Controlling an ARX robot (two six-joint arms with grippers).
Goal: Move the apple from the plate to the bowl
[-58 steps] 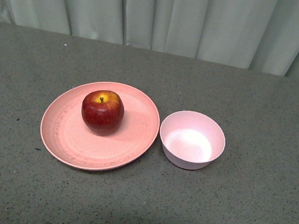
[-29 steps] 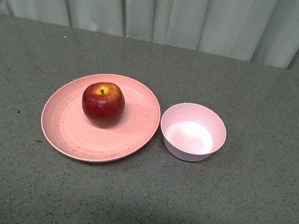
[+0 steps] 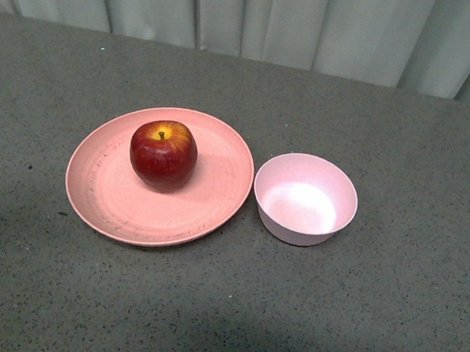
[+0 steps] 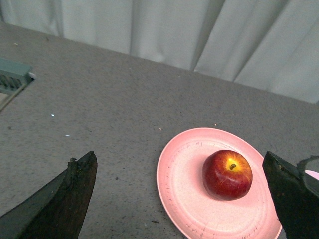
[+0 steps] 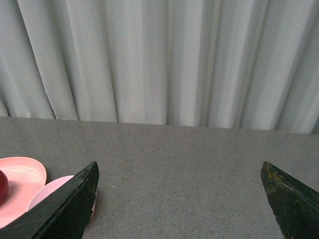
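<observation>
Where the front view looked down, a speckled grey table (image 3: 387,324) filled most of the scene, and a pale grey-green curtain (image 3: 259,16) hung in folds along its far edge. Only that view showed the plate (image 3: 107,205), the apple (image 3: 163,154) and the bowl (image 3: 305,199) whole and together, and only the wrist views showed the grippers. In the left wrist view the left gripper (image 4: 178,160) stood spread wide, its dark fingers (image 4: 62,199) far apart and holding nothing. A ridged grey-green thing (image 4: 12,79) sat at the frame's edge, too cut off to identify. In the right wrist view the right gripper (image 5: 179,168) was likewise wide apart and empty, facing mostly curtain and table, with only slivers of plate, bowl and apple at one side. The apple sat upright near the middle of the salmon-pink plate, stem up. It was dark red and glossy, with a yellow patch round the short stem. Faint dark scuffs marked the plate's near rim. The bowl, pale pink and deep, stood just beside the plate on the robot's right, though whether their rims touched could not be told.
</observation>
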